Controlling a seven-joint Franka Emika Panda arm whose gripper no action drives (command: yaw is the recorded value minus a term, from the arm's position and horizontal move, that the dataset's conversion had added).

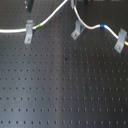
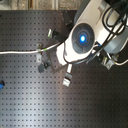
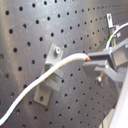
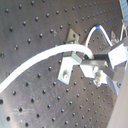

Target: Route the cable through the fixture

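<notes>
In the first exterior view the cable (image 1: 50, 19) runs in from the first exterior view's left edge across the black perforated board (image 1: 60, 85). It passes through the top of the left clip (image 1: 29, 33), where its green band (image 1: 35, 23) sits just past the fork, then climbs out of frame. It comes down again to the fixture (image 1: 76, 31), the middle one of three alike, and crosses its forked top. From there it runs on through the blue band (image 1: 101, 27) to the right clip (image 1: 119, 41), with the yellow band (image 1: 126, 44) just beyond it at the edge.

My gripper's fingertips show at the top edge of that picture. In the first wrist view my dark fingers (image 3: 107, 56) are closed narrow on the cable, pinching it where a short red mark shows, just beside a grey clip that stands on its slanted foot. The cord lies over that clip's top. The second wrist view shows the same hold, the white line curving in over the clip into my grip.

In the second exterior view my arm (image 2: 82, 37) covers the upper right part of the board.
</notes>
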